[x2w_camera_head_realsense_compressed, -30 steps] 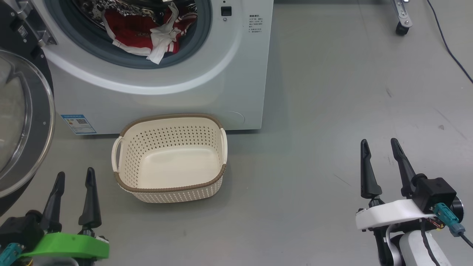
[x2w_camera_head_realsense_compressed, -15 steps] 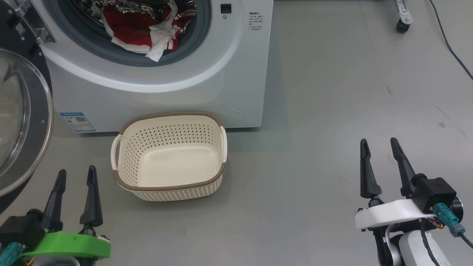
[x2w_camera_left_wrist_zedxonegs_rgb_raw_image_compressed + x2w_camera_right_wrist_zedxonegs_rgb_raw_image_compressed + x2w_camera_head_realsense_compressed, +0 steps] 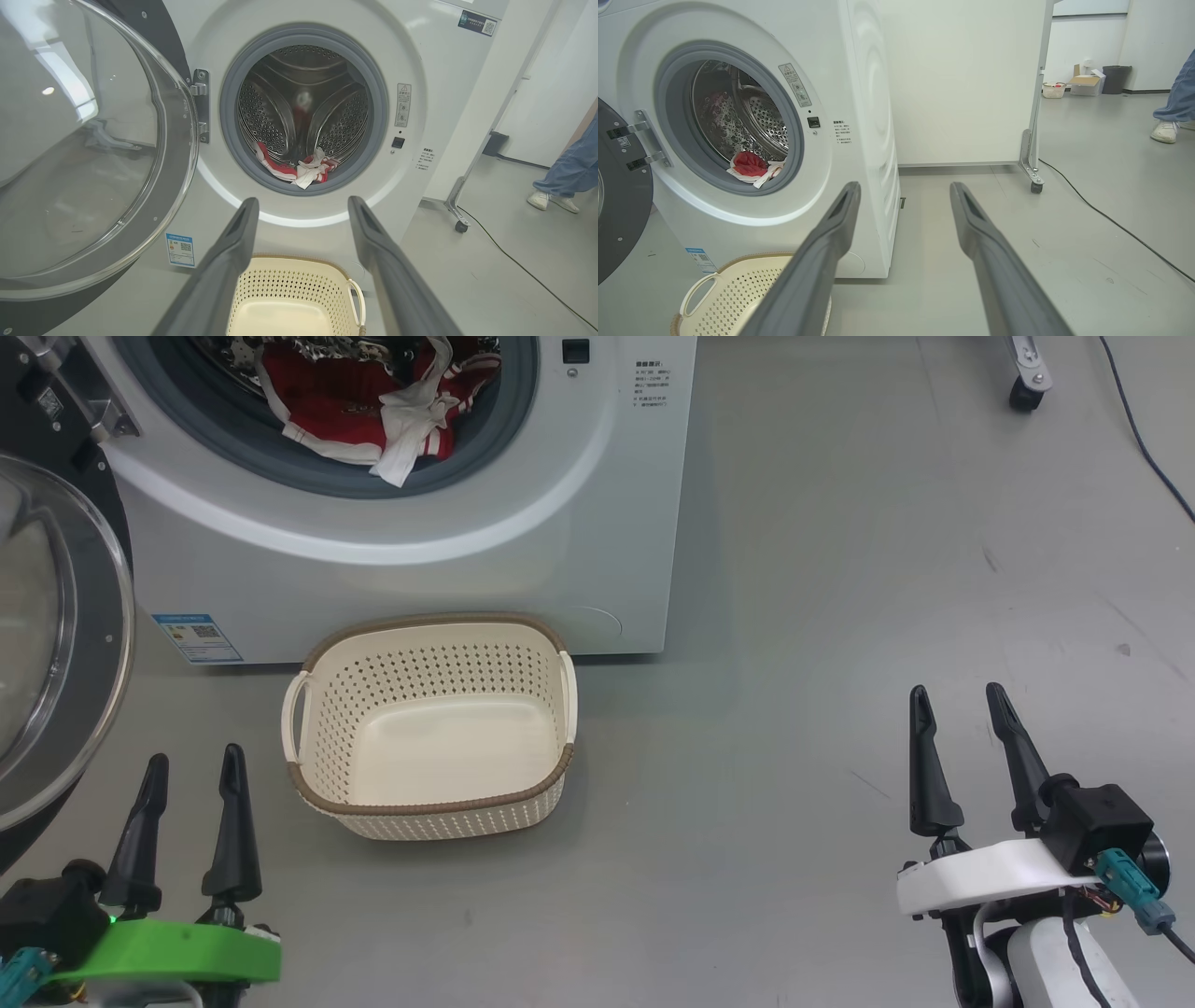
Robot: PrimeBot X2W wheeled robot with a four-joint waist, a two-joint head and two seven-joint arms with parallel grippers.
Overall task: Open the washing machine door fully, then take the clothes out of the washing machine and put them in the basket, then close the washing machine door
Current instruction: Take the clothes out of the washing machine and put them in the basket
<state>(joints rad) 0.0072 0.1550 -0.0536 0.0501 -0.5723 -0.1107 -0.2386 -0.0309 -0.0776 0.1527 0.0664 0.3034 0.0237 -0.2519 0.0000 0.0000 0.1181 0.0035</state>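
Door [image 3: 56, 644] stood open, so first step looked done. Clothes [image 3: 355, 401] lay at front of machine [image 3: 597, 523] drum. Basket [image 3: 429, 807] sat empty before machine. Left gripper [image 3: 194, 756] and right gripper [image 3: 957, 691] were spread wide, empty. Unloading and closing not yet done.

L claw [image 3: 191, 761] agape, R claw [image 3: 962, 693] agape

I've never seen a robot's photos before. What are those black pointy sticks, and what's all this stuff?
The pointy sticks are the robot's jaws, its way of grabbing. One picture looks down from its head; the other two look along each arm's jaws. Both pairs are open and hold nothing. On the floor stand a washing machine with its door swung open, and an empty basket. Red and white clothes lie inside the machine.
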